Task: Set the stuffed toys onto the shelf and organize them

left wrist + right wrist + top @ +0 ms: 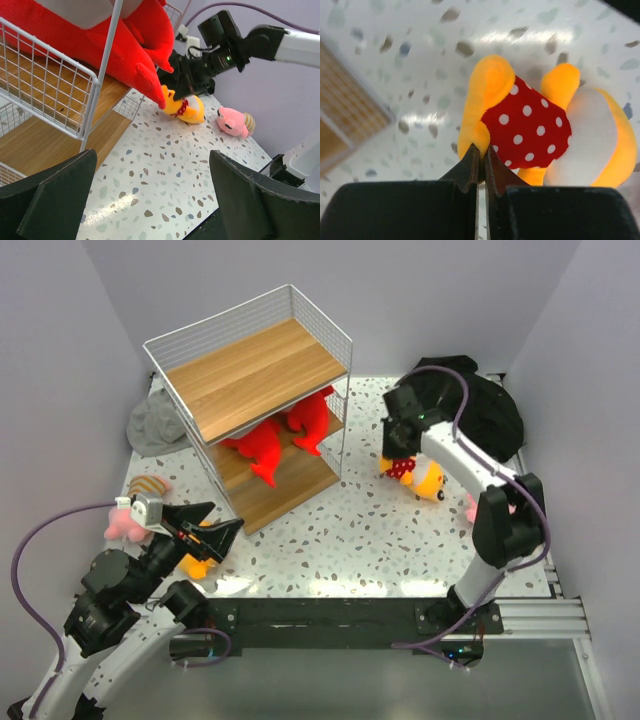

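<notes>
The white wire shelf (250, 370) stands at the back left, and two red sharks (268, 445) lie on its middle board; they also show in the left wrist view (125, 50). My right gripper (397, 452) is shut on a limb of a yellow doll in a red dotted outfit (425, 478), seen close in the right wrist view (525, 120) with the jaws pinched on it (481, 150). My left gripper (215, 525) is open and empty above the table (155, 195), over a second yellow doll (197, 565). One pink toy (130, 520) lies at the left, another (235, 122) at the right.
A grey fabric hat (158, 425) lies left of the shelf. A black cloth heap (490, 410) sits at the back right. The speckled table (350, 540) lies between the arms. A shelf post (102, 70) stands close before my left gripper.
</notes>
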`<state>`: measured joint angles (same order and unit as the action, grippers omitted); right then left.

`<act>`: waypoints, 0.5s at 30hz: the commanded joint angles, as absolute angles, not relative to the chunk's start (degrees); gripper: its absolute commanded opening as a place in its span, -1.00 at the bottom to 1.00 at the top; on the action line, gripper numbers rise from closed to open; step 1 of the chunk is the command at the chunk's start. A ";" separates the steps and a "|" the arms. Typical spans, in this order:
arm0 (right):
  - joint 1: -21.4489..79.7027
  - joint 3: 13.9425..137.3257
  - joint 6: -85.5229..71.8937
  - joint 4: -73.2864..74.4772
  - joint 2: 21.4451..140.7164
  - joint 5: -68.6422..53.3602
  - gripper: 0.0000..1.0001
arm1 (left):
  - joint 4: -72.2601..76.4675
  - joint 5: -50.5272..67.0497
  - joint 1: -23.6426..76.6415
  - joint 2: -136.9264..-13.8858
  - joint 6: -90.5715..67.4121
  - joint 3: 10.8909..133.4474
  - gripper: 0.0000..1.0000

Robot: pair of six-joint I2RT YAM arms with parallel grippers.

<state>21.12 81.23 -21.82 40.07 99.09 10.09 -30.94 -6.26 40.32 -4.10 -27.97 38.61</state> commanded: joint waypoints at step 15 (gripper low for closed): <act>61.69 51.33 -19.15 39.90 73.57 7.55 -0.77 | -29.09 -5.98 40.52 -4.22 -28.12 38.41 1.00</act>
<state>56.97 54.02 -15.66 40.32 74.65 6.96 -30.94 -6.22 40.32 -4.14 -27.97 38.61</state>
